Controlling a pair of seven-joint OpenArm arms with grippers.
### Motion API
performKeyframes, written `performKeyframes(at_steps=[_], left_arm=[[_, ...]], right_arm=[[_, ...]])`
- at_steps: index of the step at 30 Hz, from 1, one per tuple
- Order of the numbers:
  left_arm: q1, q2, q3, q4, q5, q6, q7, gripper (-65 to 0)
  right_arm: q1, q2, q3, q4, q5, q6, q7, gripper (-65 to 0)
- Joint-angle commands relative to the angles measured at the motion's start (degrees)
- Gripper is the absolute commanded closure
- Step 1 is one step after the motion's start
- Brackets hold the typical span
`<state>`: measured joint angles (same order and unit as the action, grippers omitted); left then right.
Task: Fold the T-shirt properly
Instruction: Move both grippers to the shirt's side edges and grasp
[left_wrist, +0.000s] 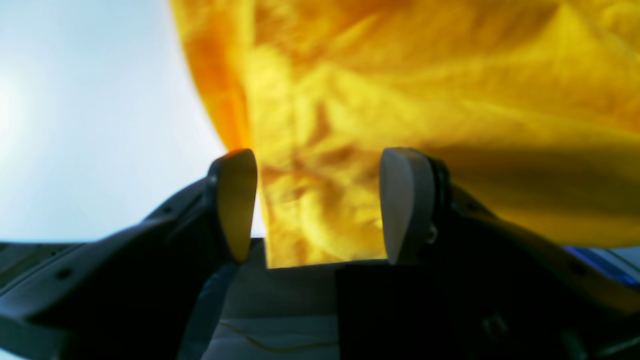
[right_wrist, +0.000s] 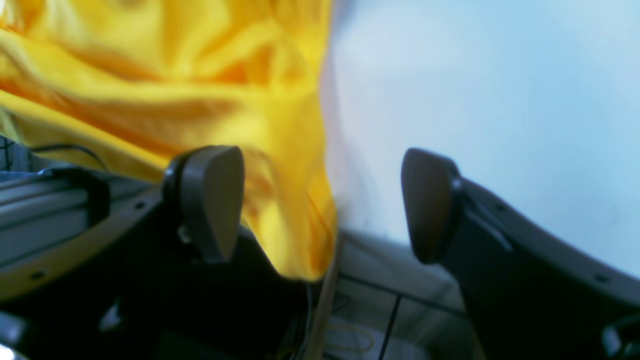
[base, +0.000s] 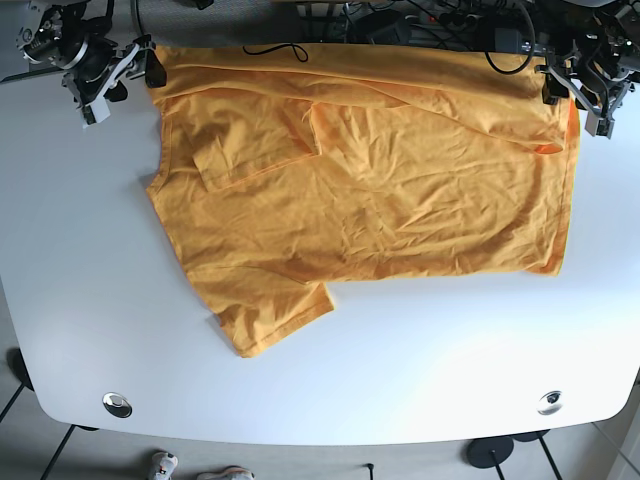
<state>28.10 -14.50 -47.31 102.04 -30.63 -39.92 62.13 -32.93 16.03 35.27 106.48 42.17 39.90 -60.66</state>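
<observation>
An orange-yellow T-shirt (base: 380, 200) lies spread and wrinkled on the white table (base: 420, 370). Its far edge is folded over along the back, one sleeve (base: 250, 150) is folded onto the body, and the other sleeve (base: 272, 312) sticks out at the front left. My left gripper (base: 562, 95) is at the shirt's back right corner, open, with cloth (left_wrist: 400, 90) between its fingers (left_wrist: 236, 205). My right gripper (base: 135, 75) is at the back left corner, open, with the shirt's edge (right_wrist: 295, 210) between its fingers (right_wrist: 212, 200), nearer this one.
Cables and power gear (base: 430, 25) crowd the table's back edge. A black cable loop (base: 272, 48) lies on the shirt's far edge. Two round metal fittings (base: 117, 403) (base: 549, 402) sit near the front edge. Bare table shows in front of the shirt.
</observation>
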Motion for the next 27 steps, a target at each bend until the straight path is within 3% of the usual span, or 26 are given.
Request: performKeyframes(at_steps=[1,5,10,13,16,19,25,27], left_arm=[[-0.54,-0.93,-0.21,1.39,-2.99,-0.08,-0.72,-36.0],[-7.75,-1.89,-0.30,2.18,-0.88,-0.08,-0.46,-36.0],[-21.90,-1.89,3.92,-0.28,11.25,-0.08,-0.63,-35.8],[-29.90,-1.72,4.98,-5.47,16.00,-0.08,-0.63,-35.7],[-35.17,-1.45,5.16,-10.83,19.07,-0.08,-2.04,-31.5],[-38.16,-1.72,5.24,-17.42,21.18,-0.08,-7.49,-29.0],[-42.73,-3.12,5.07,-29.03,26.28,-0.08,-14.44,-29.2],[-42.73,-4.36,5.24,-31.75,26.11,-0.08,-16.63,-29.0]], right_arm=[[1.06,0.89,0.47,0.91,0.68,0.10,0.58,-47.1],[7.92,0.80,0.12,-0.94,-0.63,0.10,0.58,-47.1],[24.53,0.89,-4.01,-9.29,-10.04,0.10,0.58,-47.2],[34.91,0.01,-7.18,-16.15,-16.63,0.10,1.54,-47.2],[42.64,-0.52,-9.55,-23.36,-21.56,0.10,5.85,-47.2],[50.38,-0.60,-12.54,-33.03,-25.51,0.10,9.81,-47.2],[61.98,0.01,-16.41,-55.53,-28.50,0.10,22.29,-47.2],[64.62,0.72,-17.38,-63.00,-28.41,0.10,25.81,-47.2]])
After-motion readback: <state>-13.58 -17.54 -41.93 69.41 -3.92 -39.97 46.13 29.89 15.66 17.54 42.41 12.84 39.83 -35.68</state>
